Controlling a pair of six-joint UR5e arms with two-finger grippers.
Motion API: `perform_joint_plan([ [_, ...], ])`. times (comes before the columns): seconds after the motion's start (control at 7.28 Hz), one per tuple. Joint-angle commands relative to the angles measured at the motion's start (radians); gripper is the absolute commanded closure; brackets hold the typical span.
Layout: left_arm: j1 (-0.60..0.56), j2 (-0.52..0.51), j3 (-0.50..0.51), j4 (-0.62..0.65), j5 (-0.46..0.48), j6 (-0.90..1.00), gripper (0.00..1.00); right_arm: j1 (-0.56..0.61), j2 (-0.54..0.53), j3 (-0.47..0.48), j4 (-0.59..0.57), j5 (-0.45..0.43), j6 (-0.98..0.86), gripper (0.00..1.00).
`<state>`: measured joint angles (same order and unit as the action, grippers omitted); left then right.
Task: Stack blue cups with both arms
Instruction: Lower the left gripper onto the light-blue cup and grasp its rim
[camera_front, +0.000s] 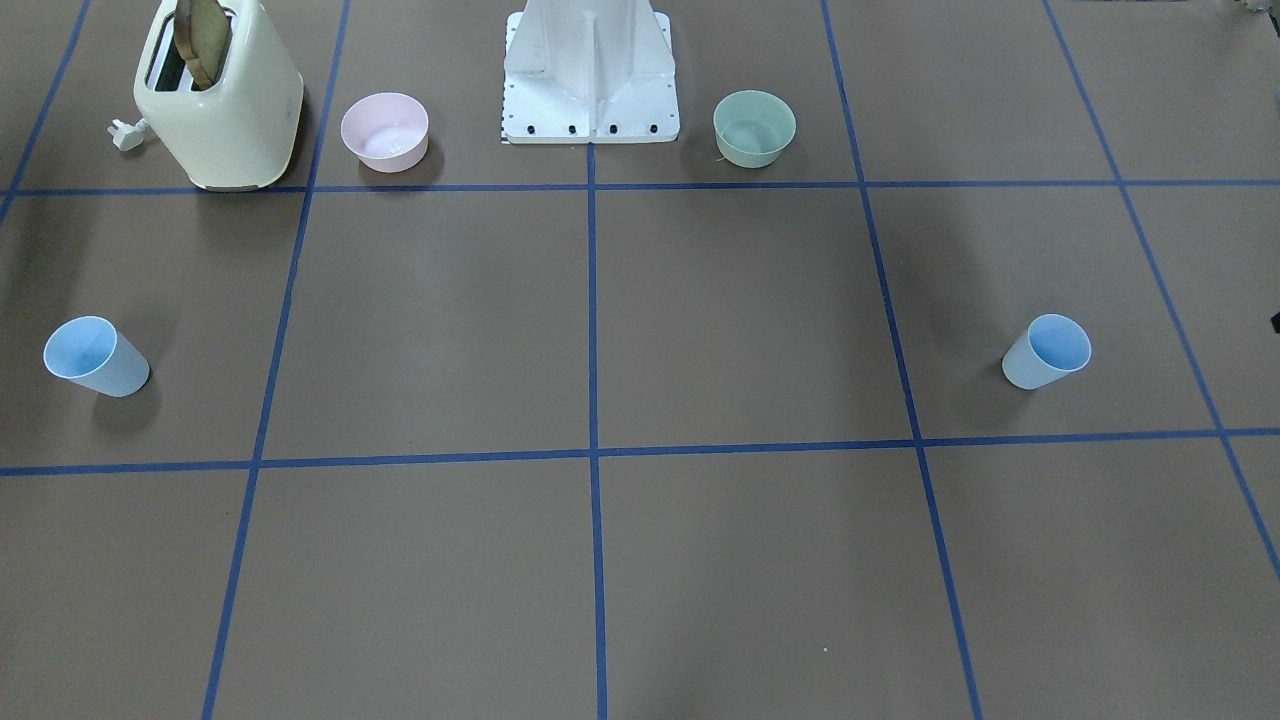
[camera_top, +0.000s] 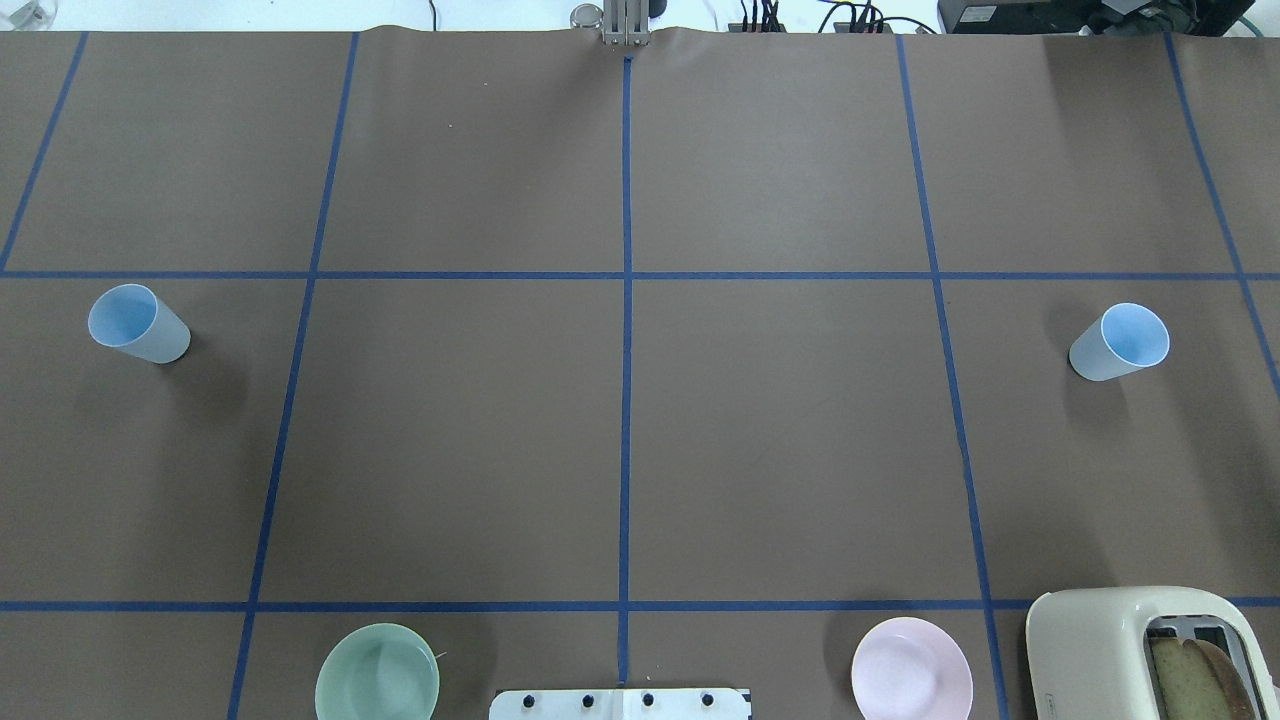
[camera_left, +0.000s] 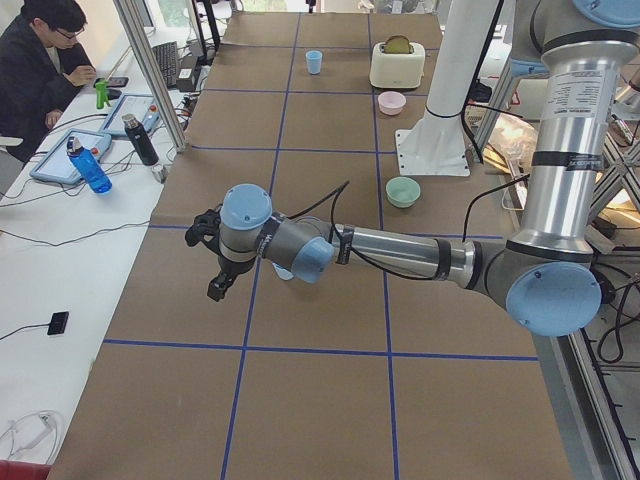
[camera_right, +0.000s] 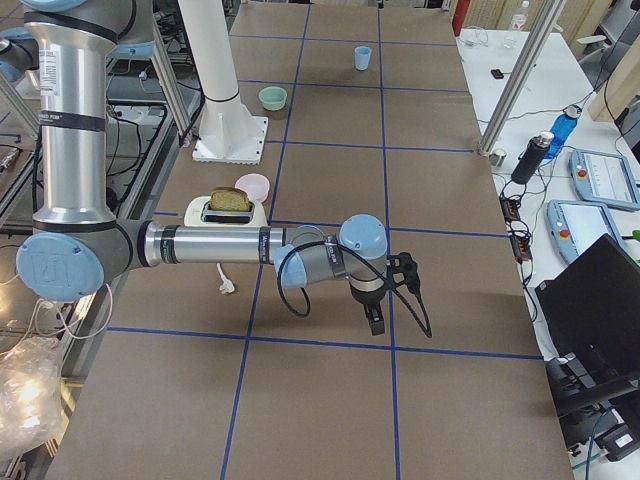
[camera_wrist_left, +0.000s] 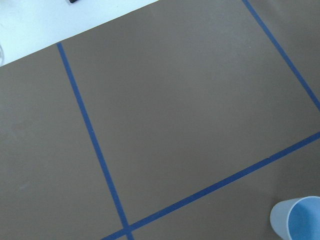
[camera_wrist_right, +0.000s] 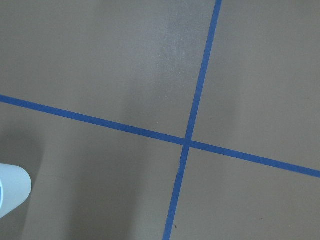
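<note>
Two pale-blue cups stand upright on the brown table. One cup (camera_top: 138, 323) is at the robot's far left and also shows in the front view (camera_front: 1047, 352) and the left wrist view (camera_wrist_left: 297, 220). The other cup (camera_top: 1120, 342) is at the far right and also shows in the front view (camera_front: 95, 357) and at the edge of the right wrist view (camera_wrist_right: 12, 192). My left gripper (camera_left: 215, 288) hangs above the table near the left cup. My right gripper (camera_right: 376, 322) hangs near the right cup. Both show only in side views, and both are open.
A cream toaster (camera_top: 1150, 650) with bread stands by the robot's right, next to a pink bowl (camera_top: 911, 682). A green bowl (camera_top: 377, 672) sits on the left of the white base mount (camera_front: 590, 75). An operator (camera_left: 45, 60) sits at the side table.
</note>
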<state>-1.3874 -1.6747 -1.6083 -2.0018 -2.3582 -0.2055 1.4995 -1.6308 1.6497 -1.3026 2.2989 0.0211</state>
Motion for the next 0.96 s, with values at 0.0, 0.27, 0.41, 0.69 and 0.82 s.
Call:
perform_joint_plan([
  [0.0,0.176,0.018,0.004,-0.140,0.147,-0.345,0.01,-0.004,-0.001,-0.001,0.000,-0.001,0.000,0.00],
  [0.27,0.286,0.035,0.028,-0.212,0.226,-0.397,0.03,-0.002,-0.001,-0.002,0.000,-0.001,0.000,0.00],
  [0.41,0.294,0.042,0.033,-0.230,0.231,-0.397,0.06,-0.004,-0.001,-0.002,0.000,-0.003,0.000,0.00],
  [0.69,0.295,0.081,0.028,-0.261,0.228,-0.356,0.19,-0.004,-0.001,-0.002,0.000,-0.004,0.000,0.00],
  [0.82,0.303,0.096,0.030,-0.281,0.227,-0.345,0.31,-0.004,-0.001,-0.002,0.000,-0.004,0.000,0.00],
])
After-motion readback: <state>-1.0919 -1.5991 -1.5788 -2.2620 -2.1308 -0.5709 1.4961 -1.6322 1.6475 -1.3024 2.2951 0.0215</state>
